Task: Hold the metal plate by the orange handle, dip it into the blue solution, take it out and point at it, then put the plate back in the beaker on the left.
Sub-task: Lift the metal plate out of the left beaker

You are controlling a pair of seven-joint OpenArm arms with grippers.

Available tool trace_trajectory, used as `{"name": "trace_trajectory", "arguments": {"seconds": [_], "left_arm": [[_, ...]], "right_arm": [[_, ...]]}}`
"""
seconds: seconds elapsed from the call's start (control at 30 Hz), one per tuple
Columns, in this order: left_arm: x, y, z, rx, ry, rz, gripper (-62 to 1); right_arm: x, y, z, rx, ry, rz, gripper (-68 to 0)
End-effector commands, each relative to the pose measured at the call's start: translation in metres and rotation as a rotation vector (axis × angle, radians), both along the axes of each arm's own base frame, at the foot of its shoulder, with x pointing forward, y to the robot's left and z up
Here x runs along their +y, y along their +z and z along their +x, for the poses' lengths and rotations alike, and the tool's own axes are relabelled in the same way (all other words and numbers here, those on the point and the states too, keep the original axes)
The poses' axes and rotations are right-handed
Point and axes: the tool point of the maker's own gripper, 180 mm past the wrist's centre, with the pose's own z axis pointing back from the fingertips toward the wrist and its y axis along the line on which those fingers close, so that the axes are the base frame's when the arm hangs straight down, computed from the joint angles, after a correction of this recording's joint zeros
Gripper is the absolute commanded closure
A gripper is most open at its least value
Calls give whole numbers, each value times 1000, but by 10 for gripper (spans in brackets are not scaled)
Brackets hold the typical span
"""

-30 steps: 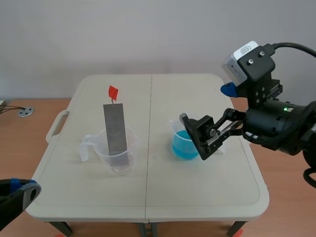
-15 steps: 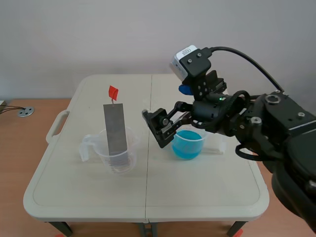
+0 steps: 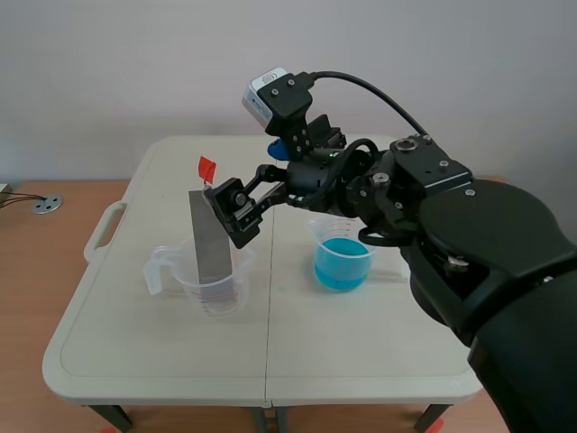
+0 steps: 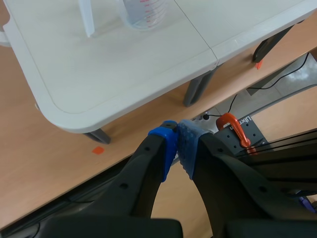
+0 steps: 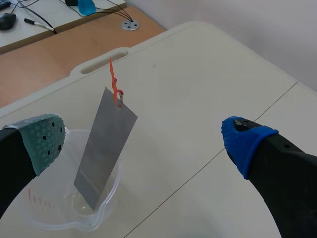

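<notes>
Right tool [image 5: 146,143] spread wide, holding nothing, metal plate [image 5: 105,148] just ahead of it.

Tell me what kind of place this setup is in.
Most likely a robotics lab set up for a simple chemistry-style demo: a white folding table carries a beaker of blue solution and a clear measuring beaker holding a metal plate, with a black robot arm above them.

We see a pale folding table [image 3: 343,343] on a brown wooden desk top, with a plain light grey wall [image 3: 135,63] behind it.
</notes>
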Motion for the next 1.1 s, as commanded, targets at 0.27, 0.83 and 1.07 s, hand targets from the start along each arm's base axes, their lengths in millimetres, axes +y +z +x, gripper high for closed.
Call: {"name": "trace_trajectory", "arguments": {"seconds": [0.27, 0.83, 1.07], "left_arm": [[-1, 4, 2, -15, -3, -11, -15], [-1, 4, 2, -15, -3, -11, -15], [-2, 4, 3, -16, -5, -12, -15]], "right_arm": [[37, 9, 8, -13, 67, 19, -663], [70, 8, 3, -34, 120, 11, -663], [70, 11, 3, -42, 121, 21, -614]]}}
